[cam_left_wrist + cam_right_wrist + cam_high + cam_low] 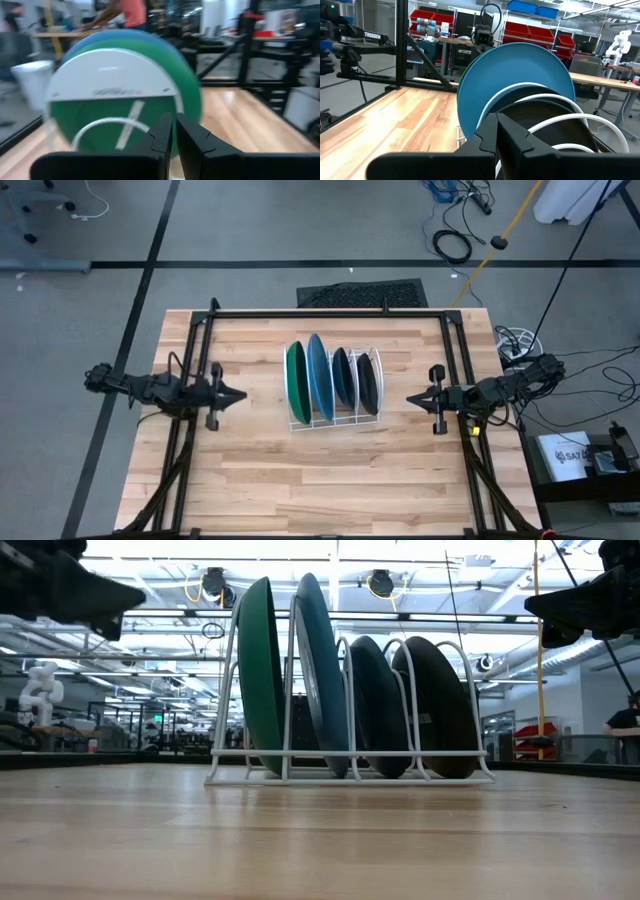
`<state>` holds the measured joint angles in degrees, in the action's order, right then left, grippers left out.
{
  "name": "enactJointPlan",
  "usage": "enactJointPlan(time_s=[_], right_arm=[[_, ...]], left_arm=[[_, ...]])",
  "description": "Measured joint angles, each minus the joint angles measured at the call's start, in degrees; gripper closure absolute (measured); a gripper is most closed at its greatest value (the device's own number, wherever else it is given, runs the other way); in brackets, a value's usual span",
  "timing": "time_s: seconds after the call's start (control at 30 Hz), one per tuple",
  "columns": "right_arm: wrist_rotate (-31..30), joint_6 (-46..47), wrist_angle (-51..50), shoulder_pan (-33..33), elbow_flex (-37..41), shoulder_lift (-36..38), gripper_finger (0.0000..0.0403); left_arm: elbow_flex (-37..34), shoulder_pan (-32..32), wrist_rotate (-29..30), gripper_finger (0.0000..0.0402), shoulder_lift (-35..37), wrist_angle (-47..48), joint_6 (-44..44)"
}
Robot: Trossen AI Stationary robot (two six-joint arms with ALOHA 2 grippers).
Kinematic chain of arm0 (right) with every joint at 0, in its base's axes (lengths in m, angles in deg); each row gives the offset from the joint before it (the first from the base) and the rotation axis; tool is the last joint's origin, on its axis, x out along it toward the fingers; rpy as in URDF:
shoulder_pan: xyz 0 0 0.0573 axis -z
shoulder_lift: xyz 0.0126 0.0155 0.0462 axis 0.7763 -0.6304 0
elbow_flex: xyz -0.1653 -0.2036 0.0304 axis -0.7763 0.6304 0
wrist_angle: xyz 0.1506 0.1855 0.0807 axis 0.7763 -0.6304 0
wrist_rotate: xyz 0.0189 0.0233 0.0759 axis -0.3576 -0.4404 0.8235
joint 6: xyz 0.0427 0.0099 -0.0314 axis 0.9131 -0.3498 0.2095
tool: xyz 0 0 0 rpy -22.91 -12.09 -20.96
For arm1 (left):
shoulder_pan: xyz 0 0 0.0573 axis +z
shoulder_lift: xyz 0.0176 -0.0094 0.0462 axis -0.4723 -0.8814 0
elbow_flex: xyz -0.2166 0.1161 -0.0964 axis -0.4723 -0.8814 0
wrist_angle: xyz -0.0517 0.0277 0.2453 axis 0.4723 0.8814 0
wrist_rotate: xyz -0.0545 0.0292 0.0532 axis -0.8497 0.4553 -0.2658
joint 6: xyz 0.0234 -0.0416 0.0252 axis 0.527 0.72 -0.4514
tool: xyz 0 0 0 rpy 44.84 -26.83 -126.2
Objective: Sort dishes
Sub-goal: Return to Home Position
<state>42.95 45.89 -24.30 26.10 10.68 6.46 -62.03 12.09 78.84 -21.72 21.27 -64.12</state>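
Four plates stand on edge in a white wire rack (335, 418) at the table's middle: large green (296, 383), large light blue (320, 377), smaller dark teal (343, 376), smaller black (368, 382). In the low view they stand green (262, 675), blue (318, 670), teal (380, 705), black (440, 705). My left gripper (240, 396) is shut and empty, left of the rack, pointing at the green plate (165, 75). My right gripper (410, 398) is shut and empty, right of the rack, facing the black plate (545, 125).
A black frame (330, 313) of bars runs round the table's far part and sides. Bare wood lies near the front edge (320, 490). Beyond the table a person (125, 12) stands at a bench, and red bins (535, 32) line a shelf.
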Motion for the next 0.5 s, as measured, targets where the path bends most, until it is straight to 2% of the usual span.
enactJointPlan(time_s=[0.13,0.27,0.37,0.5], right_arm=[[0.0,0.0,0.0,0.0,0.0,0.0,0.0403],[0.0,0.0,0.0,0.0,0.0,0.0,0.0403],[0.0,0.0,0.0,0.0,0.0,0.0,0.0403],[0.0,0.0,0.0,0.0,0.0,0.0,0.0403]], left_arm=[[0.0,0.0,-5.8,0.0367,0.0,-0.9,-0.2],[-2.8,0.0,-10.5,0.0367,0.0,-5.6,-0.2],[-5.8,0.0,-10.8,0.0367,-0.1,-7.8,-0.2],[-5.8,0.1,-10.7,0.0367,-0.3,-8.7,-1.0]])
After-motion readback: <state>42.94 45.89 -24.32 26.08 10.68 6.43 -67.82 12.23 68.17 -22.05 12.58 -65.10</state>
